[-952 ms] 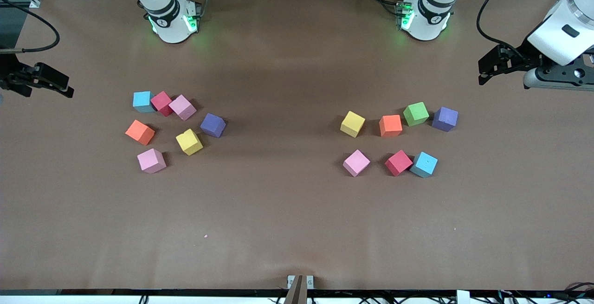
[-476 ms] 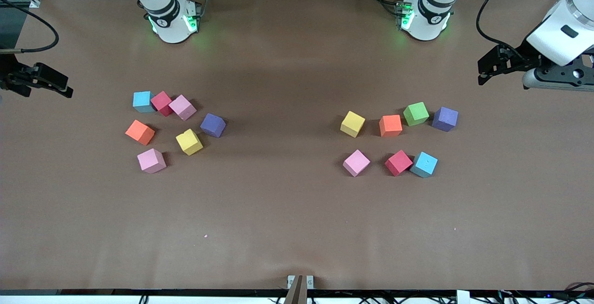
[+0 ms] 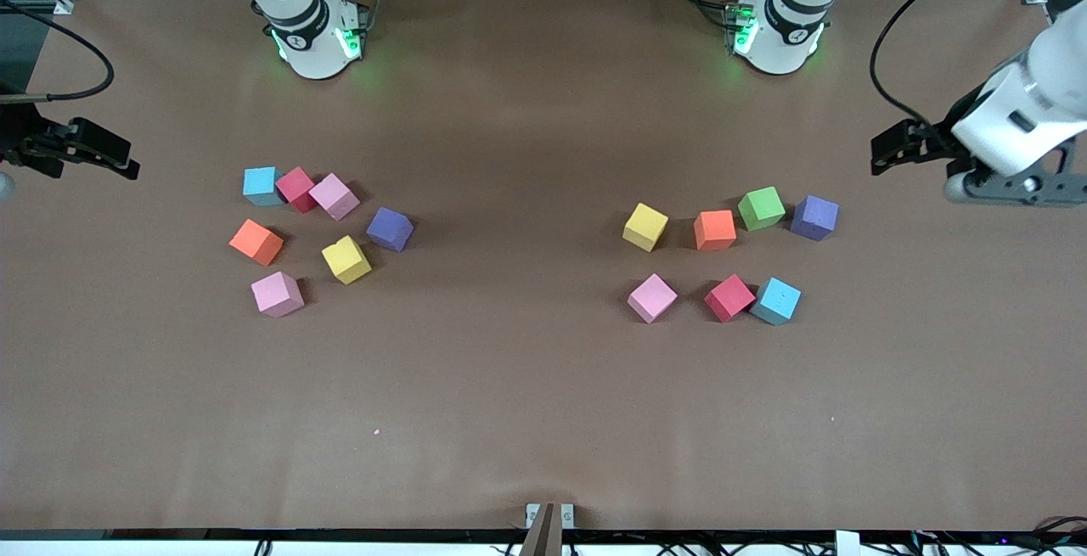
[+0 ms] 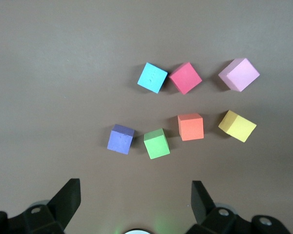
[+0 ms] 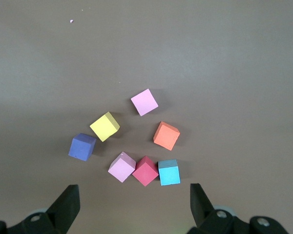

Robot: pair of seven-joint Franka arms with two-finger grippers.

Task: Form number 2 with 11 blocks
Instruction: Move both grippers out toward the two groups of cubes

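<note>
Blocks (image 3: 645,227) loose in two clusters on the brown table (image 3: 526,369), none gripped, none lined up as a digit.

Left gripper (image 4: 136,195): jaws wide apart, nothing between them; up in the air over the table's edge at the left arm's end. Right gripper (image 5: 134,197): jaws likewise wide apart and bare; up over the edge at the right arm's end.

Cluster toward the left arm's end, seven cubes in two loose rows. Row farther from the front camera: yellow block, orange block (image 3: 714,229), green block (image 3: 761,208), purple block (image 3: 815,217), the purple one closest to that end's edge; orange and green just beside each other, contact not clear. Row nearer the front camera: pink block (image 3: 652,297), red block (image 3: 729,298), blue block (image 3: 775,300); red and blue touching, pink set apart.

Cluster toward the right arm's end, seven cubes. Farthest from the front camera: blue cube (image 3: 260,186), red cube (image 3: 296,188), pink cube (image 3: 333,196), pressed together in a short line. Purple cube (image 3: 390,228) apart, closest to the table's middle. Orange cube (image 3: 256,242) and yellow cube (image 3: 346,259) lower down, separate. Second pink cube (image 3: 277,294) nearest the front camera.

Wide bare strip of table between the clusters and along the front edge.
</note>
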